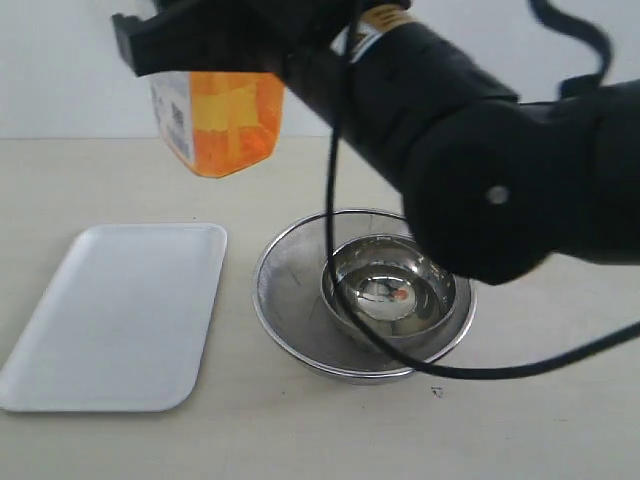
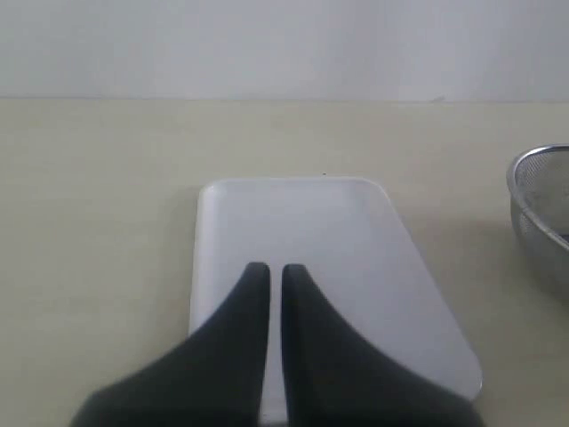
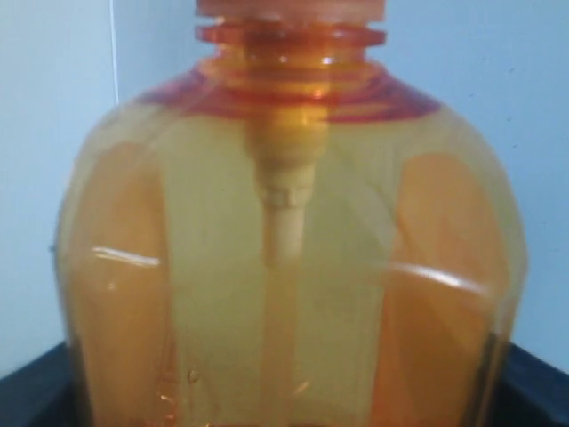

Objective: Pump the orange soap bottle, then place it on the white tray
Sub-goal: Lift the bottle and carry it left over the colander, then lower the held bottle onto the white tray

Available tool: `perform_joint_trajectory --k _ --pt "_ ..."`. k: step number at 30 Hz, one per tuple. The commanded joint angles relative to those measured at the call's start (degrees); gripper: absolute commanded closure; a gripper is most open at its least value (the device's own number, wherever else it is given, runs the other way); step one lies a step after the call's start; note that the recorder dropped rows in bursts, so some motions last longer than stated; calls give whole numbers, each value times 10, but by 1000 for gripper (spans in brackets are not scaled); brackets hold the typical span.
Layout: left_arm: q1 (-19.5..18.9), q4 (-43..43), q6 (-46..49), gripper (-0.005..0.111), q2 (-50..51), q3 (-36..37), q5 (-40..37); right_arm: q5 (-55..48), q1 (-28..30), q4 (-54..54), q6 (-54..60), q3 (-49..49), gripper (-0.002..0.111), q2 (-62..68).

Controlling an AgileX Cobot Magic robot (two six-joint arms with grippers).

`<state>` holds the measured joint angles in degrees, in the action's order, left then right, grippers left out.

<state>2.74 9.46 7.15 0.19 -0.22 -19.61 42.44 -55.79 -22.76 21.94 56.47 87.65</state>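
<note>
Nearest, held the left gripper [image 2: 268, 283], jaws pressed together and empty, in front of the white tray [image 1: 110, 320] lying beside a steel strainer [image 1: 285, 300] with a bowl [image 1: 390, 290] inside. Farther back, clamped the orange soap bottle [image 1: 225, 125] in the right gripper [image 1: 200, 45], up clear above the table [image 1: 80, 180].

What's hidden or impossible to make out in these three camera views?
Exterior view: the frame's upper edge cuts off the top and pump of the orange soap bottle, and the right arm hides part of the steel bowl.
Right wrist view: the pump head is cut off by the frame's edge.
Left wrist view: the edge cuts off the strainer; no bottle in frame.
</note>
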Motion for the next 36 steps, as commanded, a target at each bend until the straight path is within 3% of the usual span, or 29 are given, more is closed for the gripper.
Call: perform_joint_trajectory --k 1,13,36 --pt "4 6 -1 102 -2 2 3 38 -8 13 -15 65 108 68" --pt "4 6 -1 102 -2 2 3 -4 -8 26 -73 185 108 232" --pt "4 6 -1 102 -2 2 3 61 -21 53 -122 188 108 351"
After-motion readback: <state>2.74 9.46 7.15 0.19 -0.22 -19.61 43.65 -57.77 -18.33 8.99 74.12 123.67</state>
